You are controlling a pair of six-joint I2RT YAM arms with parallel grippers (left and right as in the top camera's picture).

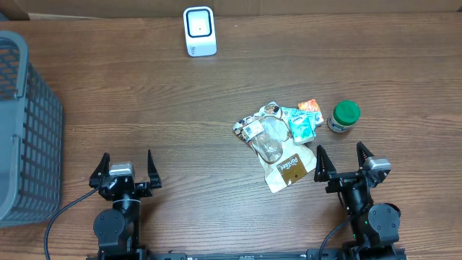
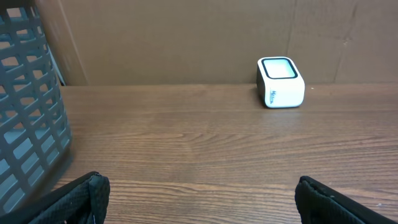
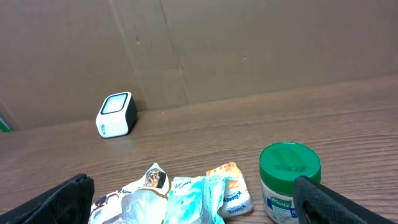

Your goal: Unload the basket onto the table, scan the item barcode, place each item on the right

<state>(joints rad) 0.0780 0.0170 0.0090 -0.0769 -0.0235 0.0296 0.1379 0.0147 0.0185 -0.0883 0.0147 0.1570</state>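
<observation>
Nearest the robot, the left gripper [image 1: 128, 155] and right gripper [image 1: 339, 147] both hang well above the near edge of the wooden table [image 1: 180, 108], each with its 2 fingers spread wide apart and nothing between them.

Just ahead of the right gripper, a little to its left, lies the pile of packets [image 1: 278, 141]. It holds a tan pouch [image 1: 287, 171] closest to the fingers, a crumpled clear bag [image 1: 271, 142] on top of it, then a teal packet [image 1: 302, 124] and an orange packet [image 1: 310, 107] behind. Touching or just beside the pile's right end stands an upright jar [image 1: 344, 115] with a green lid and a white label. The print on all of them is too small to make out a barcode.

A grey mesh basket [image 1: 22, 130] fills the left edge, well apart from the pile. Bare wood lies ahead of the left gripper.

At the far edge the white scanner [image 1: 199, 31] stands upright against brown cardboard, its dark-framed window facing up.

Only the overhead view shows the pile and basket together. The left wrist view shows basket and scanner but no packets; the right wrist view shows the jar's label side and the packets' far ends, with the scanner far left.
</observation>
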